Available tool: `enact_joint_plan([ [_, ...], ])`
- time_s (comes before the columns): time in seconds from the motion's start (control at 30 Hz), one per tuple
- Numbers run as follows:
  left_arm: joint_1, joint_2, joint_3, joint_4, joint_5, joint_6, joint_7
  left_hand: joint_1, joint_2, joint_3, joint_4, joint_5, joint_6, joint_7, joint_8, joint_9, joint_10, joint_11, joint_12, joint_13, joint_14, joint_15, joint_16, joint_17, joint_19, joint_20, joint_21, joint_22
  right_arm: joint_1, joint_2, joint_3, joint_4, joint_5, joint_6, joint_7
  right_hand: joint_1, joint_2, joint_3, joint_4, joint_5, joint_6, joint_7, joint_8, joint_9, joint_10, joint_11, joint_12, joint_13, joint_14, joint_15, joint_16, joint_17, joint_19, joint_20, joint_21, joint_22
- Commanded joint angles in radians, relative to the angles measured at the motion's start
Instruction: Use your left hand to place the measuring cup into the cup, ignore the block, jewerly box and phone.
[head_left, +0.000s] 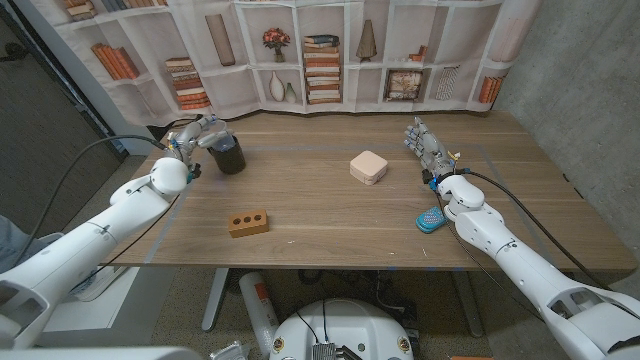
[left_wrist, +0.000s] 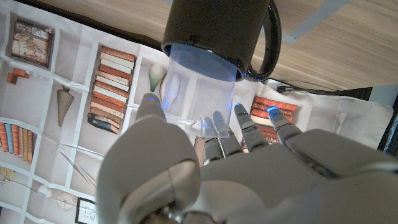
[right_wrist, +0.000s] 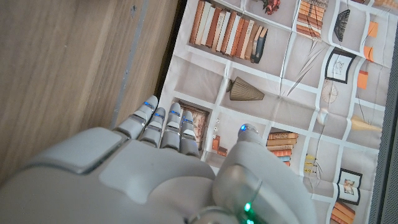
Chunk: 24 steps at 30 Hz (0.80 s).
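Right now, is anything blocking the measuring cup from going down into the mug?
Nothing visible. The left hand holds the clear measuring cup with its end already inside the black mug. The wooden block and the jewelry box lie well apart from the mug.

right hand (right_wrist: 155, 168), wooden table (right_wrist: 68, 62), bookshelf backdrop (right_wrist: 292, 81)

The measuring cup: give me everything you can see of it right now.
The measuring cup looks like clear plastic, cylindrical and see-through. In the left wrist view one end sits inside the mouth of the dark glossy cup, the rest still sticking out. The left hand holds its free end between its fingers, at the table's far left.
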Motion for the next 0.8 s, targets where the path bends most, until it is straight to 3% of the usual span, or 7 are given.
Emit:
enact_joint_plan([
  [0.03, 0.028, 0.011, -0.020, -0.027, -0.011, 0.011, 0.011, -0.020, -0.014, -0.020, 0.009, 0.013, -0.045, 0.006, -0.005, 0.002, -0.043, 0.021, 0.000, 0.002, -0.022, 0.007, 0.001, 0.006, -0.016, 0.005, -0.001, 0.006, -0.005, 0.000, 0.003, -0.001, 0.000, 0.013, 0.001, 0.003, 0.006, 0.005, -0.005, -0.004, 0.008, 0.001, -0.003, 0.002, 0.009, -0.003, 0.002, 0.002, 0.011, -0.002, 0.000, 0.002, 0.011, -0.005, -0.001, 0.005],
  [0.1, 0.030, 0.009, -0.022, -0.029, -0.015, 0.014, 0.014, -0.035, -0.022, -0.033, 0.017, 0.024, -0.093, 0.008, -0.004, 0.003, -0.096, 0.055, -0.003, 0.000, -0.046, 0.019, 0.001, 0.007, -0.021, 0.008, 0.001, 0.006, -0.004, 0.001, 0.003, 0.002, -0.002, 0.017, 0.000, 0.003, 0.007, 0.005, -0.005, -0.004, 0.009, -0.001, -0.002, 0.002, 0.011, -0.002, 0.003, 0.002, 0.012, -0.003, 0.001, 0.002, 0.012, -0.005, 0.000, 0.005],
  [0.3, 0.038, 0.009, -0.027, -0.043, -0.014, 0.033, 0.029, -0.060, -0.036, -0.058, 0.029, 0.040, -0.194, 0.009, -0.007, 0.004, -0.174, 0.084, -0.002, -0.006, -0.093, 0.042, 0.000, 0.008, -0.041, 0.019, 0.002, 0.007, -0.003, 0.002, 0.002, 0.006, 0.001, 0.016, 0.005, 0.004, 0.008, 0.005, -0.006, -0.004, 0.012, -0.001, -0.002, 0.002, 0.014, -0.006, 0.004, 0.002, 0.017, -0.004, 0.002, 0.002, 0.016, -0.004, 0.000, 0.005],
  [0.5, 0.043, 0.014, -0.031, -0.049, -0.016, 0.033, 0.028, -0.070, -0.040, -0.068, 0.034, 0.047, -0.230, 0.009, -0.006, 0.004, -0.204, 0.091, -0.002, -0.008, -0.105, 0.045, 0.002, 0.008, -0.051, 0.022, 0.002, 0.007, 0.000, 0.004, 0.001, 0.012, 0.003, 0.017, 0.009, 0.005, 0.008, 0.006, -0.007, -0.004, 0.013, -0.001, -0.001, 0.002, 0.016, -0.006, 0.004, 0.002, 0.019, -0.004, 0.002, 0.001, 0.016, -0.004, -0.001, 0.005],
  [0.8, 0.042, 0.022, -0.032, -0.066, -0.011, 0.053, 0.025, -0.075, -0.041, -0.074, 0.037, 0.051, -0.225, 0.011, 0.004, 0.004, -0.201, 0.075, 0.006, -0.010, -0.109, 0.044, 0.005, 0.009, -0.055, 0.023, 0.003, 0.008, 0.005, 0.002, 0.002, 0.011, 0.003, 0.011, 0.009, 0.006, 0.008, 0.006, -0.009, -0.004, 0.015, -0.001, -0.001, 0.002, 0.016, -0.007, 0.004, 0.002, 0.019, -0.004, 0.002, 0.001, 0.018, -0.005, -0.002, 0.005],
])
